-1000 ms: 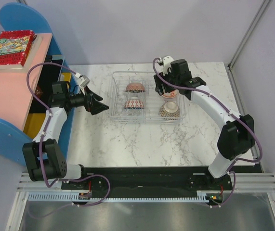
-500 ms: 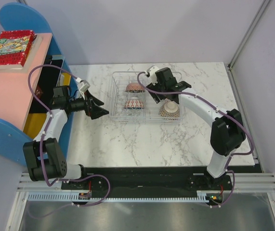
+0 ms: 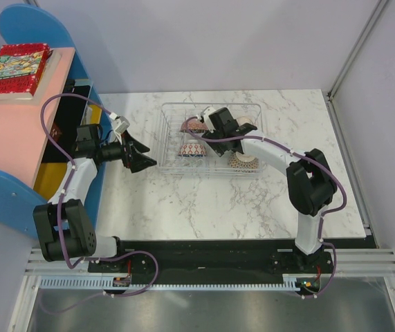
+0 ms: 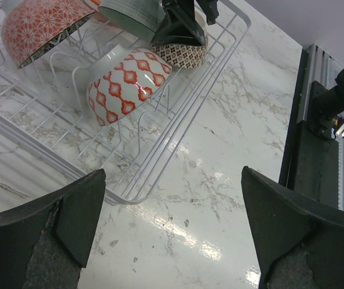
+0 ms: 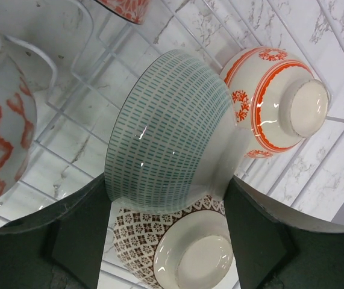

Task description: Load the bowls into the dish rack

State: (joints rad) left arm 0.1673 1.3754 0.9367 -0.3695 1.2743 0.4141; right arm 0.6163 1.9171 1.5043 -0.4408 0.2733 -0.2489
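Swung leftward over the last second, the right gripper [image 3: 214, 126] has been carried from the far right corner of the dish rack [image 3: 252, 106] to a spot above its middle, and the elbow has been drawn in with it. The mint-green bowl [image 5: 172, 138] is carried between its jaws, which are set part-way open and closed against the bowl, one finger on either side. The bowl is held tilted on edge within the rack's outline. It is seen just above the brown lattice bowl [image 5: 138, 241] and just beside the orange-ringed bowl [image 5: 268, 102], both already stood in the right half of the rack. Whether it touches the wires or either neighbour cannot be told. In the left half, the orange floral bowl [image 4: 39, 27] on the far side and the red lattice bowl [image 4: 129, 84] nearer are seated on edge between dividers. The left gripper [image 3: 140, 153] has scarcely been shifted. It is held off the rack's left edge over the marble table [image 3: 183, 200], jaws spread fully wide with nothing between them. Four bowls are judged loaded and the fifth brought toward a free slot. Lowering and release are judged to remain, with a knock against the two neighbouring bowls noted as the risk.
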